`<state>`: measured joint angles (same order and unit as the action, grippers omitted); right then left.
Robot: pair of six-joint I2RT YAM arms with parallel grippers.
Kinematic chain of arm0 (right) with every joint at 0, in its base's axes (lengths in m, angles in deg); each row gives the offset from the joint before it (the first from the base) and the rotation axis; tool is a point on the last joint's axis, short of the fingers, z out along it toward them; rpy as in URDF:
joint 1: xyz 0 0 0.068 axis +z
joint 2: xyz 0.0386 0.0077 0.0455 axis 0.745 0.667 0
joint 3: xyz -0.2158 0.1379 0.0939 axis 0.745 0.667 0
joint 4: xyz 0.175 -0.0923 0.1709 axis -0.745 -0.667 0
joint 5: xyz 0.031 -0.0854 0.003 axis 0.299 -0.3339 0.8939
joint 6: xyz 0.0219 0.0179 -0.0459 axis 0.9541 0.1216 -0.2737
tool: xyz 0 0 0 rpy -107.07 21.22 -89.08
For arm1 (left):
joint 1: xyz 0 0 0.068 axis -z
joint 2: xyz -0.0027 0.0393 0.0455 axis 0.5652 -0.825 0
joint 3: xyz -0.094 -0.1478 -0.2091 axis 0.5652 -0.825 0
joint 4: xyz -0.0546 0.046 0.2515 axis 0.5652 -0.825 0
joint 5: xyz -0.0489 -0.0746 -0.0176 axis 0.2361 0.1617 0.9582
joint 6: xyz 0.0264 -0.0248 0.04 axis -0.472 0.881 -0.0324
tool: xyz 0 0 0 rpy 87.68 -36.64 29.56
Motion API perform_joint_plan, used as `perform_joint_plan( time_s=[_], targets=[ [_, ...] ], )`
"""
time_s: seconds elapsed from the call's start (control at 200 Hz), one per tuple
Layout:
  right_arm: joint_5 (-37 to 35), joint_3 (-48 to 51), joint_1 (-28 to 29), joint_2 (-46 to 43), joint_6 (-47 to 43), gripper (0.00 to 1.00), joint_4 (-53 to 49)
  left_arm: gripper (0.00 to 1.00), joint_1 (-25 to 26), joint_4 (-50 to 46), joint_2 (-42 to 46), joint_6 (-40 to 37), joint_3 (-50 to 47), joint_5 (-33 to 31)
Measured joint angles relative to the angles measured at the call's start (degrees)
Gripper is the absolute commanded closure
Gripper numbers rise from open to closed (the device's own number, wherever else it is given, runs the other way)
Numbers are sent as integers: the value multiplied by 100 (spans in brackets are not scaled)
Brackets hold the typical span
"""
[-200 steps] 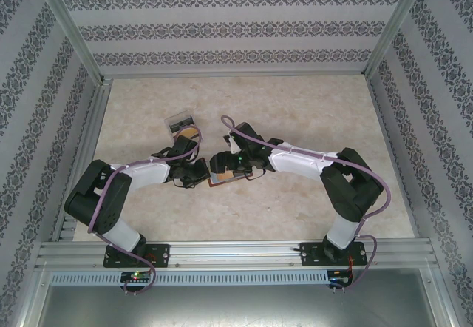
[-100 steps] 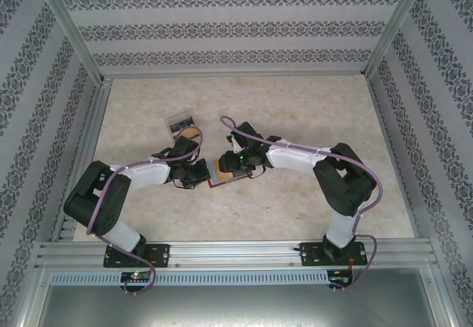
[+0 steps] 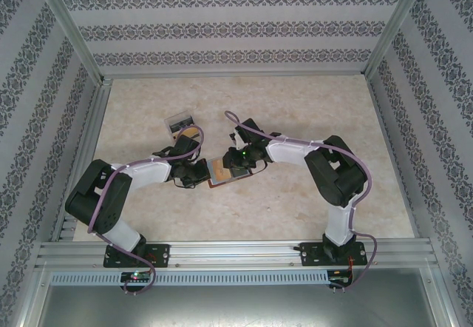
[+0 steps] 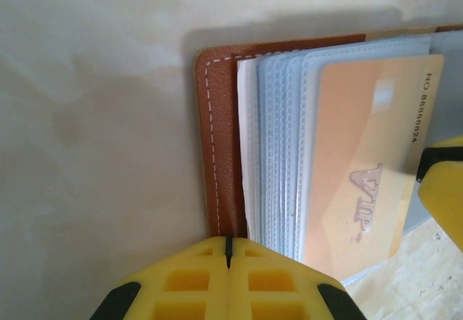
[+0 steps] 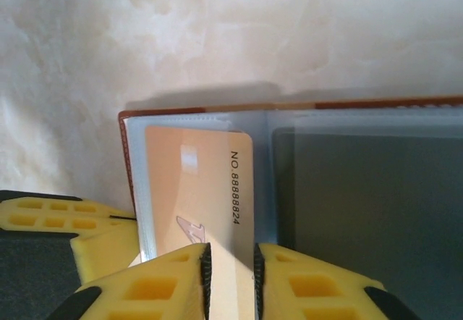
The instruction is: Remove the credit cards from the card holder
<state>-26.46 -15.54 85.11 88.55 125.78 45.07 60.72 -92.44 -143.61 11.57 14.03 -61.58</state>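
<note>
Top view: the left gripper (image 3: 196, 173) and right gripper (image 3: 230, 163) are meeting at the holder (image 3: 219, 173), which is lying between them.

Left wrist: its fingers (image 4: 188, 284) are pressing together, seemingly resting on the holder's brown edge just ahead.

Right wrist: its fingers (image 5: 159, 284) are parted over the card (image 5: 195, 182), which is projecting from the sleeve directly ahead.

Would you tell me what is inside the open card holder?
An orange VIP card lies on a stack of clear sleeves in the card holder. Whether lower sleeves hold more cards is covered.
</note>
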Motion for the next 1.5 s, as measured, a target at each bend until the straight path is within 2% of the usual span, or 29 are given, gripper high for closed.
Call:
perform_joint_plan(
  time_s=[0.44,0.62,0.734,1.499],
  targets=[
    [269,11,-87,170,22,74,149,100,0,-4,-31,-9,28,13],
    [308,17,-125,203,9,87,168,100,0,-17,-35,-17,37,17],
    [319,85,-162,208,-7,100,238,100,0,-22,-35,-20,39,15],
    [284,787,-671,-470,-66,100,240,100,0,-83,-57,-90,83,11]
  ],
)
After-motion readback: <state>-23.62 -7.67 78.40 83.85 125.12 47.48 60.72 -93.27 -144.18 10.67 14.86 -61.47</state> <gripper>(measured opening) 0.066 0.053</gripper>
